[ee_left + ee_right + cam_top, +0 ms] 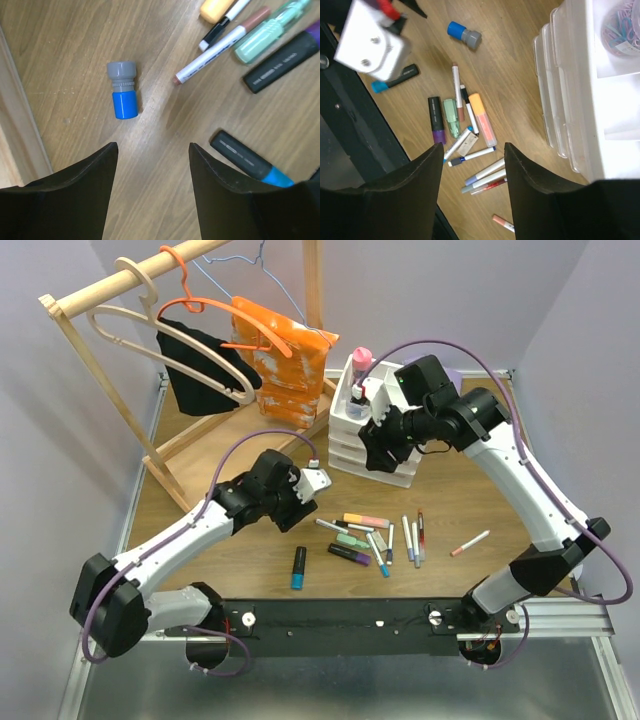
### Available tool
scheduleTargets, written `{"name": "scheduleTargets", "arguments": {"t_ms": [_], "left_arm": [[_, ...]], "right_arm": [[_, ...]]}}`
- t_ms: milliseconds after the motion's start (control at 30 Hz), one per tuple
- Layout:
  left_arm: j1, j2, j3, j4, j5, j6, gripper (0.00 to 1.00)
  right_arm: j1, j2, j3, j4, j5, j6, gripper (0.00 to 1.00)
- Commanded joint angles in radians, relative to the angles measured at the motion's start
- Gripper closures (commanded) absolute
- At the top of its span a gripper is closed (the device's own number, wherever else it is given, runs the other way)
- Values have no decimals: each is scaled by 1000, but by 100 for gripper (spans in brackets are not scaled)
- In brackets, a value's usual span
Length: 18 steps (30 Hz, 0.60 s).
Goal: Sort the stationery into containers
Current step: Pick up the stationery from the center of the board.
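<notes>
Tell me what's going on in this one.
This is partway through a sorting job. The left gripper hovers open and empty near a small blue-and-grey bottle on the table. The right gripper, also open and empty, hangs beside the white drawer organiser, above the loose pens and highlighters. Most of these lie unsorted.

The left arm point(180, 535) and right arm point(530, 485) have white shells, black joints and looping purple cables point(440, 341); the left gripper point(152, 146) is matte black.

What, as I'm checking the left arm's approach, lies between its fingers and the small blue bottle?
Nothing: the left wrist view shows bare table between the fingers and the bottle.
</notes>
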Motion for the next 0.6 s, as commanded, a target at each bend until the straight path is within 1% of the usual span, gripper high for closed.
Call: {"name": "scheduleTargets", "arguments": {"t_ms": [0,33,100,267,567], "left_arm": [[-2,55,-79,152,-55,-5,33],[6,80,-89,192,-56,-14,32],[26,117,-99,213,-49,-40,32],[35,194,-103,293,-75,-56,33],[45,325,-28,332,-96,-45,36]], "right_arm": [[7,-46,-22,26,-14,-70,42],[7,-49,-22,24,-14,-70,42],[7,-64,-29,21,-15,-69,43],[5,-104,-69,39,11,-78,44],[7,-133,-121,58,20,-77,45]]}}
